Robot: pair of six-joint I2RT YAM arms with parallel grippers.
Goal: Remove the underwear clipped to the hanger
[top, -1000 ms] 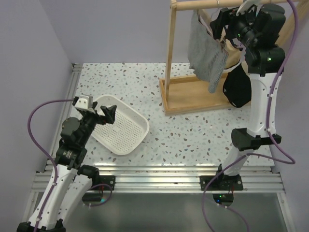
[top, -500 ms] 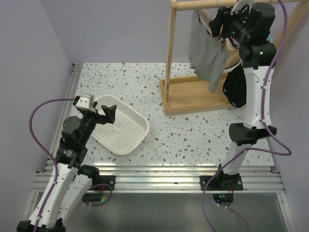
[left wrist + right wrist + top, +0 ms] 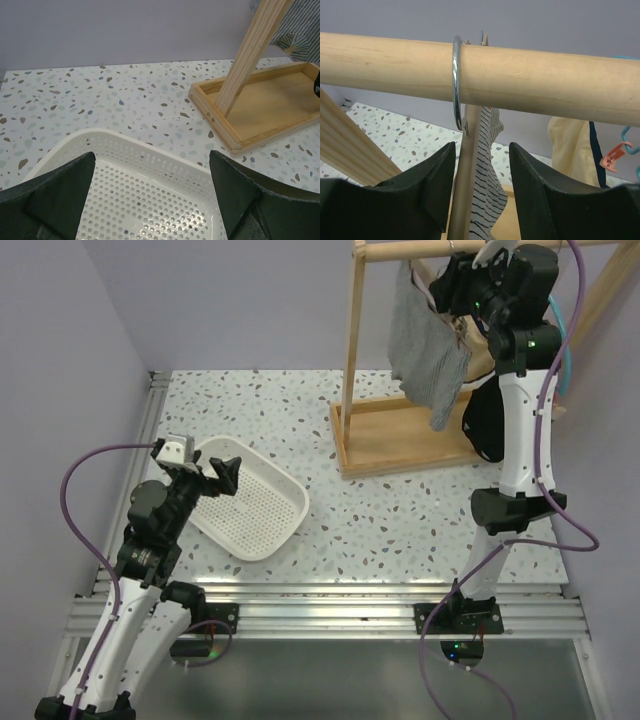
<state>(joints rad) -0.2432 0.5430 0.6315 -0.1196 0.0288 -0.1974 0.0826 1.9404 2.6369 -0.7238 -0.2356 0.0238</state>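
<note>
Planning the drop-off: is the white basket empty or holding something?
Empty. Top and left wrist views show only bare perforated floor in the basket; no garment inside.

Plain pale lilac walls [image 3: 250, 300] close in the back and both sides. The tabletop [image 3: 400, 520] is white terrazzo with grey and brown flecks, edged at the near side by aluminium rails [image 3: 330, 615]. A light wooden rack [image 3: 352, 350] stands at the far right, its upright set in a shallow tray base [image 3: 400, 440] and a round crossbar [image 3: 545, 80] on top. The light is soft and even.
</note>
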